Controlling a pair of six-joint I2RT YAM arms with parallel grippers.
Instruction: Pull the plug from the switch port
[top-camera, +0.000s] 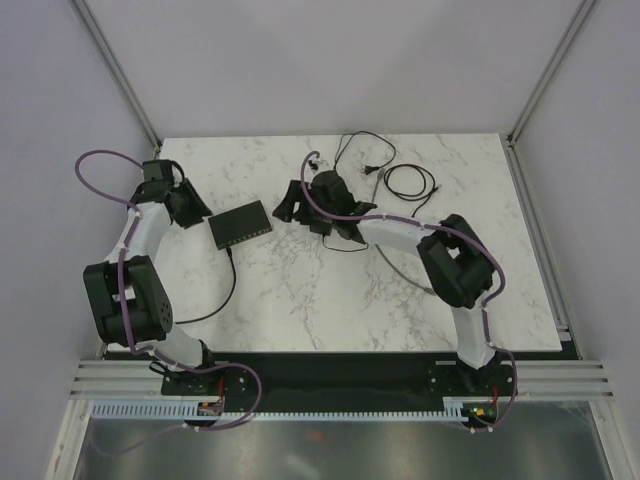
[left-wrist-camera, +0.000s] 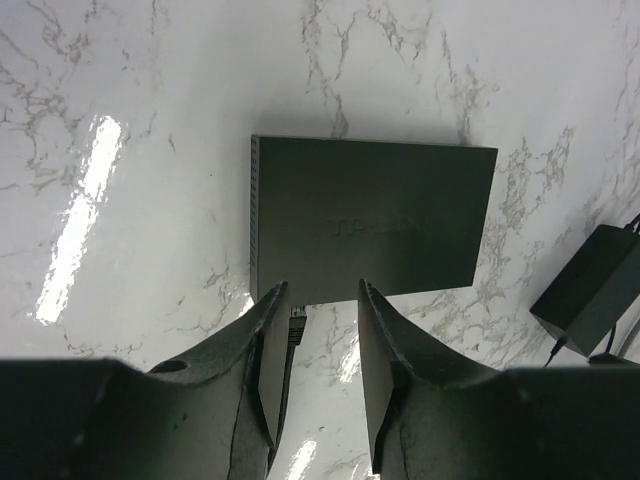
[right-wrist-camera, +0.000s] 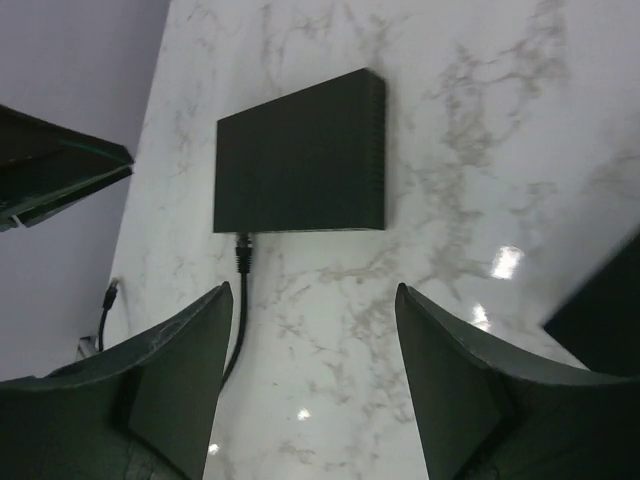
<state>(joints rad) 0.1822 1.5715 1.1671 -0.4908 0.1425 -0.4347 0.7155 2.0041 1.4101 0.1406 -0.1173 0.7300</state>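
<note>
**Left gripper being held clear of plug**

The switch (left-wrist-camera: 370, 215) is lying at twelve o'clock from the left gripper (left-wrist-camera: 322, 292). Its part-open fingers (left-wrist-camera: 255, 370) are being held clear of the plug (left-wrist-camera: 296, 325), whose cable (right-wrist-camera: 238, 330) is trailing toward six. The right gripper (right-wrist-camera: 312, 292), spread wider, is being held farther off.

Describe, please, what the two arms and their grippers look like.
The left arm and right arm each have white links joined by bulky black joint housings, with a purple cable looped along the outside. The left gripper and right gripper are matte black, each with two broad, wedge-shaped fingers.
</note>
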